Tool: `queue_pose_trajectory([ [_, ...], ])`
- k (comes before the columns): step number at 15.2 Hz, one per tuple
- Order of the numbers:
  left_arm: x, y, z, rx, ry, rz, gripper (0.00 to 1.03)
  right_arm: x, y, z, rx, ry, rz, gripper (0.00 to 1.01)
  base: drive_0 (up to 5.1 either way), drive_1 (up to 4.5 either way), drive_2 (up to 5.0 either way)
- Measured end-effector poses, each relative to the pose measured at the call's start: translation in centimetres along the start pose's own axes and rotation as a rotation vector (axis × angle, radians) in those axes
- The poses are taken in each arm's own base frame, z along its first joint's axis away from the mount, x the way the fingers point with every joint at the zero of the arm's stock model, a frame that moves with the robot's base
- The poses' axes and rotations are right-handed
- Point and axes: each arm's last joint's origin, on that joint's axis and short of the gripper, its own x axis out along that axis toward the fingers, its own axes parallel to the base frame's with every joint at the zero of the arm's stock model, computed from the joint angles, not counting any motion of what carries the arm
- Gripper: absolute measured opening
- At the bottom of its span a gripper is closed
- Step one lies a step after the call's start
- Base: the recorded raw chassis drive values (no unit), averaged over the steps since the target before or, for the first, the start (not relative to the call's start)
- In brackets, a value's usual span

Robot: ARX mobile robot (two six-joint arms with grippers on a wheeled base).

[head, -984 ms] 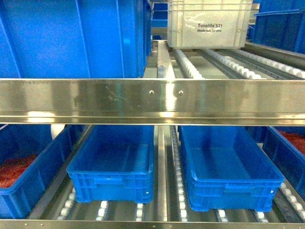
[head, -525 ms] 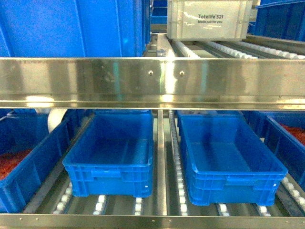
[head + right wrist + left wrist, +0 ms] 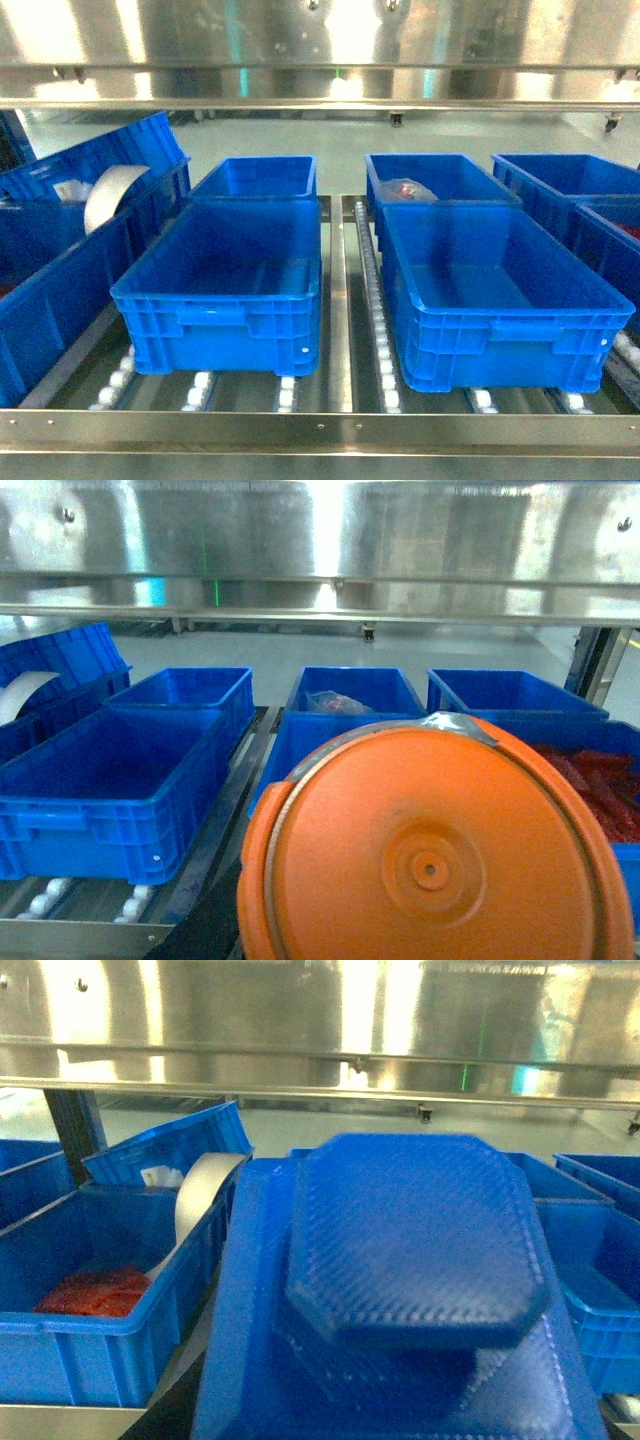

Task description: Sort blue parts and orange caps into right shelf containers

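A large blue part [image 3: 415,1250] with a woven texture and an octagonal raised top fills the left wrist view, held close before the camera and hiding my left gripper's fingers. A round orange cap [image 3: 430,850] with a small centre hole fills the lower right wrist view the same way, covering my right gripper. Two empty blue containers stand at the shelf front, one on the left [image 3: 215,335] and one on the right [image 3: 510,350]. Neither arm shows in the head view.
Behind stand two smaller crates [image 3: 255,175], one holding a bagged item [image 3: 405,188]. A left crate [image 3: 60,1355] holds red pieces [image 3: 95,1290] and a white roll [image 3: 110,195]. More red pieces [image 3: 600,780] lie far right. A steel beam [image 3: 320,40] runs overhead, a rail [image 3: 320,430] in front.
The head view has dropped: the upper shelf, its big blue crate and the white tote have left the frame, and the lower shelf's crates now show in full under the beam.
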Motion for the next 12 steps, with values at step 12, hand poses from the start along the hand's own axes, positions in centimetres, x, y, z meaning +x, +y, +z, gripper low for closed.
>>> queue_pose_trajectory([
  [12,0.0,0.0,-0.01,0.0,0.001,0.0,0.42,0.0,0.0,0.0,0.0,0.0,0.001,0.43,0.0,0.0,0.0],
])
